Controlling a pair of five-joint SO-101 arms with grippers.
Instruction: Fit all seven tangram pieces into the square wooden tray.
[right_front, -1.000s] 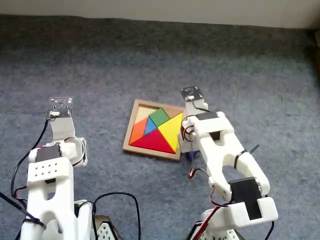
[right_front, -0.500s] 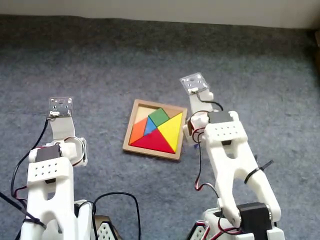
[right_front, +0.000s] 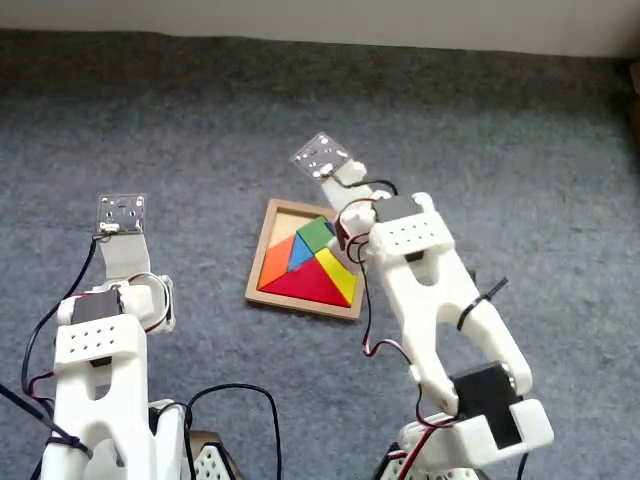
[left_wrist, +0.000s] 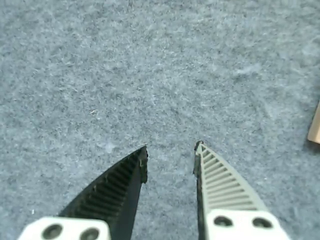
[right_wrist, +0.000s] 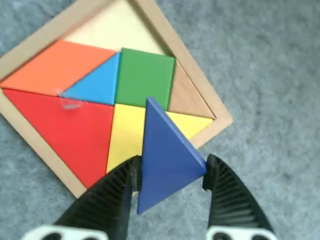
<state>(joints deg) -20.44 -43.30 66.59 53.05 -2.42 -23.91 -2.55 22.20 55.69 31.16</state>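
Right end effector (right_wrist: 172, 159) grips blue triangle (right_wrist: 165, 150) (edgewise) above tray (right_wrist: 200, 86); left end effector (left_wrist: 171, 150) part open.

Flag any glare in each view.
Right wrist view: a pale glare spot where the red piece meets the orange piece, none on the blue triangle in the right gripper. Left wrist view and high view: carpet evenly lit, no glare.
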